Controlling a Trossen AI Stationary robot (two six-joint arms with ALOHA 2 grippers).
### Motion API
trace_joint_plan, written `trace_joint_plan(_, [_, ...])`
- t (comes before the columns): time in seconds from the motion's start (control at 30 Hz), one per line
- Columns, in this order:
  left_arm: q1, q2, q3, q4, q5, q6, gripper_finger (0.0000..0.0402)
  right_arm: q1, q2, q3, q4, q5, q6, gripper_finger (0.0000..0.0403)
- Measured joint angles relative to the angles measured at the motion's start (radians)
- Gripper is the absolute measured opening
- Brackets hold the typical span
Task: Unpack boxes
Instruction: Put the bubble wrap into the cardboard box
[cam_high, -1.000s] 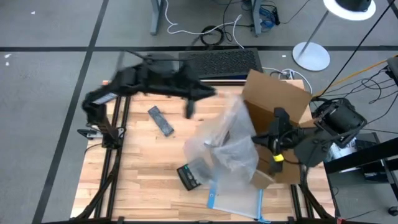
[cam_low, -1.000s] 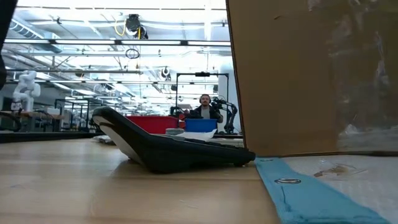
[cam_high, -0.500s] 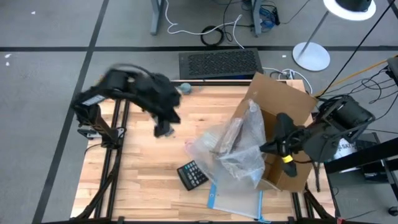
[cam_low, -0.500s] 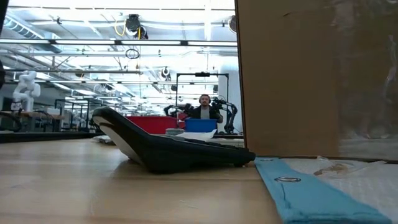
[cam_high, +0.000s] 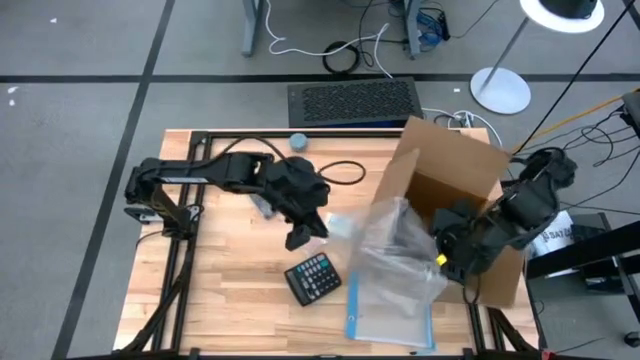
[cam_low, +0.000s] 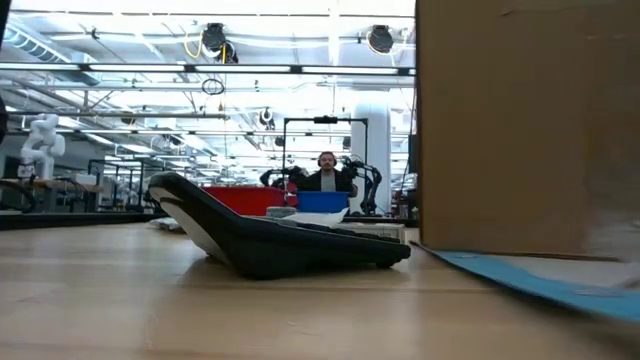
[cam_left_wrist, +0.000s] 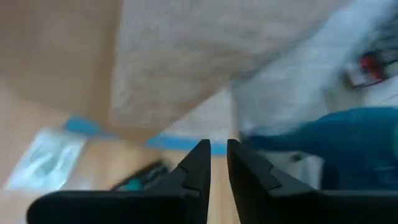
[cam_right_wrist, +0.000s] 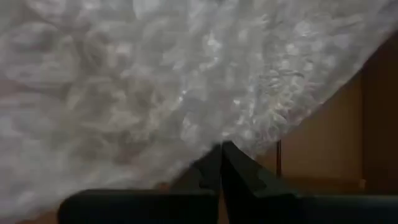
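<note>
The brown cardboard box (cam_high: 450, 185) (cam_low: 530, 130) stands open at the table's right, a flap raised at its far side. In front of it a bubble-wrap bundle (cam_high: 400, 250) (cam_right_wrist: 155, 81) lies partly on a clear pouch with a blue edge (cam_high: 390, 318). My right gripper (cam_high: 440, 258) (cam_right_wrist: 219, 149) sits at the bundle's right side, shut on it. My left gripper (cam_high: 298, 238) (cam_left_wrist: 219, 149) hovers over the table's middle, left of the bundle. Its fingers are closed to a slit with nothing between them. My right gripper pinches the bubble wrap's edge (cam_right_wrist: 227, 138) at the bundle's right side between its two shut fingers. It comes from the table's right and slants steeply down. The bundle sags away from the fingers, and its lower part rests on the pouch and the table.
A black calculator (cam_high: 313, 278) (cam_low: 280, 240) lies near the middle, just below my left gripper. A remote (cam_high: 262, 206) shows under the left arm. A small round grey thing (cam_high: 297, 142) and a black cable loop (cam_high: 340, 172) lie at the far side. A black grille-topped unit (cam_high: 352, 102) stands beyond the far edge.
My left gripper has swung from the far middle toward the near edge and come down over the table's middle, turning as it went. My right gripper has sunk and tipped downward with the bubble-wrap bundle, which was lifted and now rests low. The box has shifted a little toward the right.
</note>
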Motion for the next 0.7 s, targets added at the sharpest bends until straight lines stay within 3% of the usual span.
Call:
trace_joint_plan(0.13, [-0.020, 0.015, -0.010, 0.182, 0.012, -0.050, 0.0057, -0.004, -0.025, -0.096, -0.001, -0.108, 0.052, 0.0000])
trace_joint_plan(0.27, [-0.031, 0.008, 0.035, 0.319, 0.014, -0.068, 0.0057, -0.003, -0.023, -0.102, -0.006, -0.116, 0.069, 0.0000])
trace_joint_plan(0.47, [-0.029, 0.005, 0.051, 0.229, 0.011, -0.067, 0.0057, -0.003, -0.022, 0.006, -0.011, -0.007, 0.101, 0.0009])
trace_joint_plan(0.7, [-0.043, -0.006, 0.052, 0.091, 0.007, -0.031, 0.0057, -0.003, -0.023, 0.175, -0.008, 0.045, 0.095, 0.0075])
